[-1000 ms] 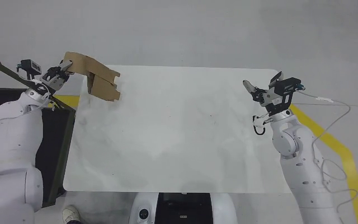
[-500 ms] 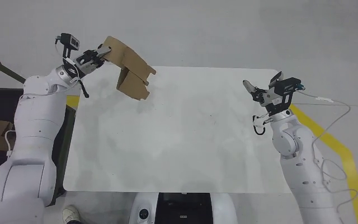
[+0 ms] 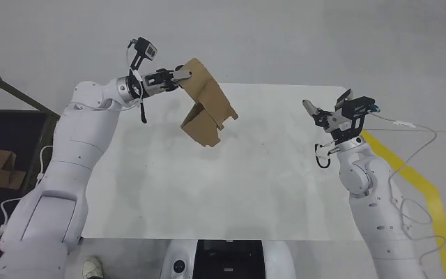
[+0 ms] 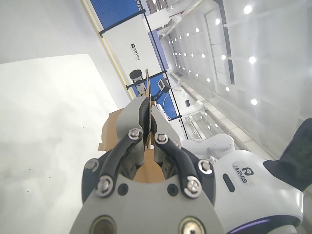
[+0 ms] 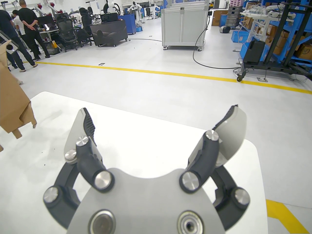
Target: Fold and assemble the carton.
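Top view first, Ana is asking: how many cartons are you counting?

Ben: One. A single brown carton (image 3: 208, 104) is hanging over the far left part of the one white table (image 3: 265, 181). It is partly folded, with its flaps pointing down. I cannot tell whether those flaps are touching the tabletop.

Ana: What is carrying it?

Ben: The left gripper (image 3: 182, 72) is pinching its upper far edge. In the left wrist view the two fingers of that gripper (image 4: 147, 109) are pressing together on the thin corrugated edge, and more of the carton (image 4: 111, 127) is showing below them.

Ana: And the second arm?

Ben: That makes two grippers in all. The right gripper (image 3: 325, 103) is hovering at the table's far right corner, well apart from the carton and gripping nothing. In its own wrist view the claw (image 5: 159, 113) is standing wide apart, with bare tabletop showing between the two fingers.

Ana: Is the carton showing from there too?

Ben: Yes, the same carton (image 5: 12, 108) is hanging at the far side of the table from that gripper, with its lower flaps pointing down towards the white surface.
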Robot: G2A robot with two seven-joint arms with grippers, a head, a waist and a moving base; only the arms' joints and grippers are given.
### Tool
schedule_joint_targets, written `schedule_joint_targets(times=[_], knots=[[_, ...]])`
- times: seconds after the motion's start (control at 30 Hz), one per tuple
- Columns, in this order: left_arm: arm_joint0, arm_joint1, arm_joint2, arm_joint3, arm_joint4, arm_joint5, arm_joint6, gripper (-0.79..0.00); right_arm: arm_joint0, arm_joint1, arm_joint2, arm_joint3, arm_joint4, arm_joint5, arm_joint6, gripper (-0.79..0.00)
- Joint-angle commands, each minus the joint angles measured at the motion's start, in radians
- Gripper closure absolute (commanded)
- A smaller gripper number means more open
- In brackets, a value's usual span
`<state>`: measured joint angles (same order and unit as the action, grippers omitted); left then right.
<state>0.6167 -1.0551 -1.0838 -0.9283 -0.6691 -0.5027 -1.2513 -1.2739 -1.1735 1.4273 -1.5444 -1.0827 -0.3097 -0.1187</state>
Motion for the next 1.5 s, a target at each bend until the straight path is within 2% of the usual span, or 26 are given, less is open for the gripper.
schedule_joint_targets(times=[0.0, 0.1, 1.3, 1.37, 1.47], knots=[[-0.009, -0.007, 0.014, 0.004, -0.009, 0.009, -0.013, 0.0, 0.0, 0.0, 0.0, 0.0, 0.0, 0.0, 0.0, -0.785], [-0.021, -0.014, 0.026, 0.013, -0.024, 0.02, -0.032, 0.0, 0.0, 0.0, 0.0, 0.0, 0.0, 0.0, 0.0, -0.785], [-0.021, -0.014, 0.026, 0.013, -0.024, 0.02, -0.032, 0.0, -0.006, -0.001, -0.003, 0.001, 0.015, 0.002, 0.007, -0.785], [-0.01, -0.013, 0.032, -0.008, 0.021, 0.036, 0.001, 0.0, -0.007, -0.003, -0.011, 0.011, 0.069, -0.041, 0.032, -0.785], [0.0, -0.016, 0.033, -0.018, -0.006, 0.071, -0.006, 0.0, 0.009, 0.0, -0.026, 0.039, 0.126, -0.164, 0.104, -0.785]])
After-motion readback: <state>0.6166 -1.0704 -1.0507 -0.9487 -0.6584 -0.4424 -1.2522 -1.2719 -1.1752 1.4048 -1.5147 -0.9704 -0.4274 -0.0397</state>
